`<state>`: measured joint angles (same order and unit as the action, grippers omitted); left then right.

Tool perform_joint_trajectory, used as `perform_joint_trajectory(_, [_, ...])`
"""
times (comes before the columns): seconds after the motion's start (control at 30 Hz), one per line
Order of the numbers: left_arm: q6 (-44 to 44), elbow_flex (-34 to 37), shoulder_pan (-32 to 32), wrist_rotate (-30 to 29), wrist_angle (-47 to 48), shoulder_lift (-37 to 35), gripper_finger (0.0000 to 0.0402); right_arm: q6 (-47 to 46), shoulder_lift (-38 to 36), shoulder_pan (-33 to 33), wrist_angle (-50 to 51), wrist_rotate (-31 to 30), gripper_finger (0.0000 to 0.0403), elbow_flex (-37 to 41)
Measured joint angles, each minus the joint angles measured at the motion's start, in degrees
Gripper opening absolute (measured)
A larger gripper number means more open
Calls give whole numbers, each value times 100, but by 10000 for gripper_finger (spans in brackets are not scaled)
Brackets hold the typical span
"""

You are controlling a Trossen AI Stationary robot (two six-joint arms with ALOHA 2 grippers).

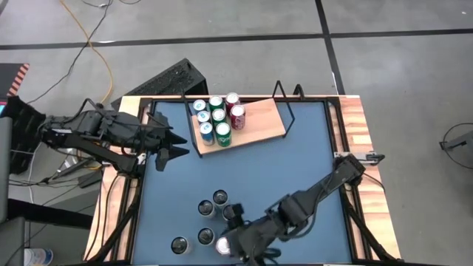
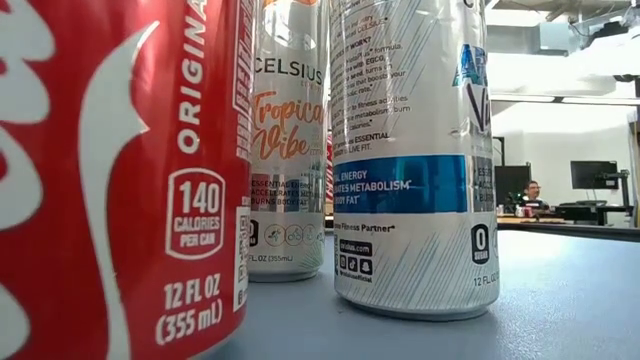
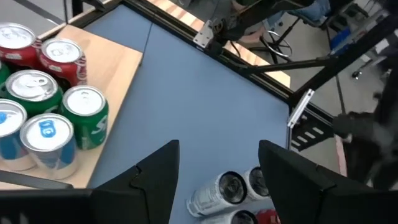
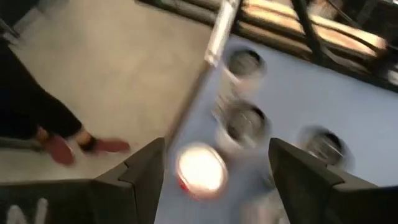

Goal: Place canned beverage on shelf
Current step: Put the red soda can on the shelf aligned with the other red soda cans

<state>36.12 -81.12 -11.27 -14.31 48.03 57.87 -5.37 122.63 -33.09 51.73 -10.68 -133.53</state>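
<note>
Item, red-topped can [image 4: 200, 169] at the table's near edge, shelf [image 1: 240, 122] far off: we hold our right gripper [image 4: 214, 180] wide over it and should descend centred; left gripper [image 1: 168, 145] waits open beside the shelf.

A yellow cable [image 1: 94, 44] snakes across the grey tiled floor [image 1: 384, 18] (a seated person [image 2: 531, 193] shows far behind).
</note>
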Motion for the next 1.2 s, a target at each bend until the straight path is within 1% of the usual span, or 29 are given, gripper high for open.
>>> perform_joint_trajectory(0.03, [8, 1, -39, 0, 5, -2, 206, -5, 58, -21, -180, 11, 272, -3])
perform_joint_trajectory(0.1, [15, 2, -92, 4, 6, -2, 206, -52, 205, -91, -159, -51, 280, 5])
perform_joint_trajectory(0.17, [29, 1, -150, -7, 15, -1, 206, -121, 333, -78, -342, -123, 293, -1])
perform_joint_trajectory(0.23, [88, 1, -195, -105, 23, 0, 206, -201, 431, -116, -210, -127, 308, 7])
perform_joint_trajectory(0.3, [137, 0, -244, -241, 38, -2, 206, -305, 553, -69, -481, -141, 323, -11])
perform_joint_trajectory(0.4, [148, 0, -298, -408, 72, -2, 206, -428, 718, -90, -374, -146, 343, 4])
perform_joint_trajectory(0.43, [148, 0, -303, -440, 72, -2, 206, -456, 770, -85, -470, -138, 348, -2])
perform_joint_trajectory(0.5, [148, 0, -303, -472, 87, -2, 206, -480, 865, -96, -322, -138, 354, 1])
perform_joint_trajectory(0.6, [149, 0, -303, -556, 106, 0, 206, -489, 992, -122, -372, -125, 356, 0])
perform_joint_trajectory(0.9, [148, 1, -301, -726, 108, -2, 206, -502, 990, -125, -263, -153, 351, 0])
perform_joint_trajectory(1.0, [148, 0, -301, -741, 109, -2, 206, -478, 1165, -88, -397, -158, 351, -12])
perform_joint_trajectory(1.07, [148, 0, -301, -744, 112, -2, 206, -480, 1302, -106, -307, -145, 351, 13])
perform_joint_trajectory(1.13, [148, 0, -301, -752, 120, -2, 206, -471, 1416, -117, -489, -96, 350, 11])
perform_joint_trajectory(1.2, [148, 1, -301, -753, 157, 2, 206, -480, 1465, -125, -410, -77, 350, 10])
